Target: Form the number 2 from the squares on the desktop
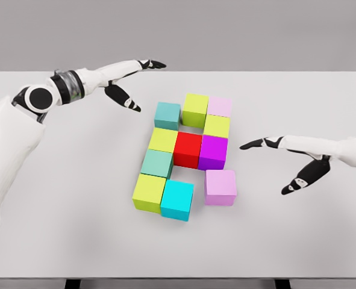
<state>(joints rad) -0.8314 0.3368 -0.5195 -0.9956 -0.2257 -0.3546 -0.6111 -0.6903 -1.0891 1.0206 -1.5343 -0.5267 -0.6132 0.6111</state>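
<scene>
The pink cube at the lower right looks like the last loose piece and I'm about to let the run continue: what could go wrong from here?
1. The pink cube sits apart from the cyan cube, just below the magenta cube. A sideways push by the open right hand could rotate it or bump the magenta cube out of line.
2. The cubes are tightly packed, so one nudge could shift several.
3. The open left hand hovers near the teal cube and could clip it.

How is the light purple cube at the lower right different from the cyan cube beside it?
The light purple cube is pale pink-violet; the cyan cube is bright blue-green. The light purple cube stands alone, with gaps on every side; the cyan cube touches a yellow-green cube on its left. The cyan cube lies nearer the table's front edge. Both look about the same size and rest flat on the white table.
</scene>
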